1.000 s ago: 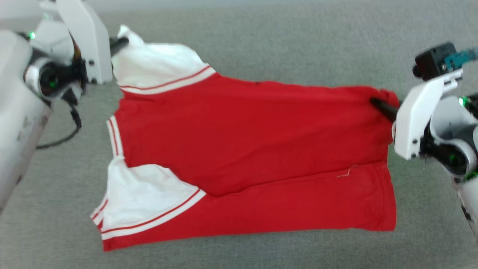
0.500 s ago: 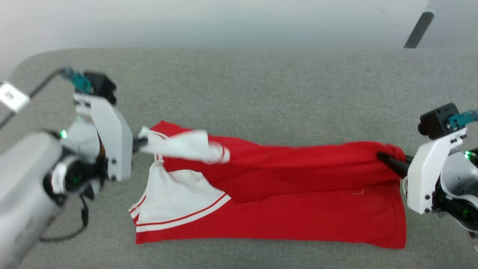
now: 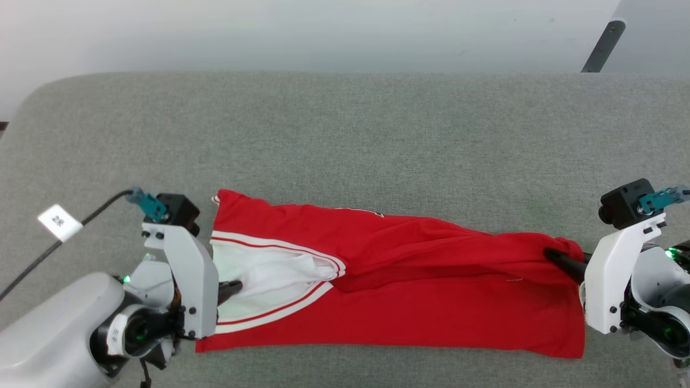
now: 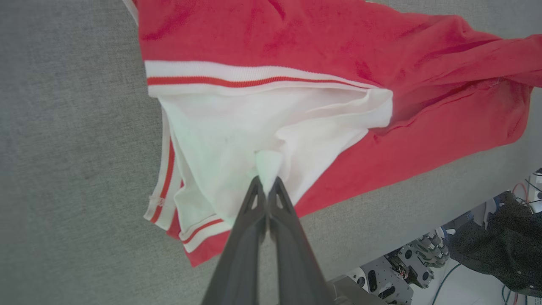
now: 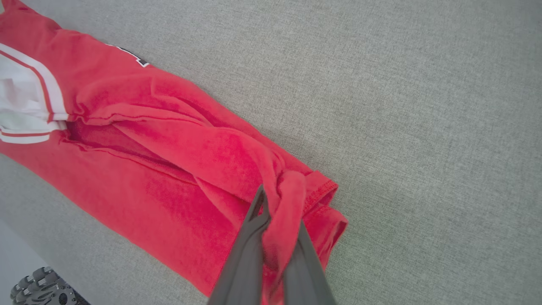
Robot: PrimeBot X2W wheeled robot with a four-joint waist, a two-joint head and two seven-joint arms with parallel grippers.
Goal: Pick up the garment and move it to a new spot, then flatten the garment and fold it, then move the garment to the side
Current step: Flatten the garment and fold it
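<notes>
The garment (image 3: 409, 302), a red jersey with white sleeves and red-white striped trim, lies lengthwise on the grey table, its far half folded over toward the near edge. My left gripper (image 3: 237, 285) is shut on a pinch of white sleeve (image 4: 271, 140) at the jersey's left end, low over the table. My right gripper (image 3: 552, 256) is shut on the bunched red hem corner (image 5: 288, 199) at the right end. A sliver of the black, white-outlined print (image 5: 137, 59) peeks out at the far fold.
The grey fabric-covered table (image 3: 345, 134) stretches wide behind the garment. Its near edge (image 4: 381, 237) runs close to the jersey. A dark pole (image 3: 601, 46) leans at the far right. Robot hardware and cables (image 4: 423, 262) sit below the table edge.
My left gripper has carried the jersey's far white sleeve toward me and down. The head camera has also tilted, so the whole picture shifted.
</notes>
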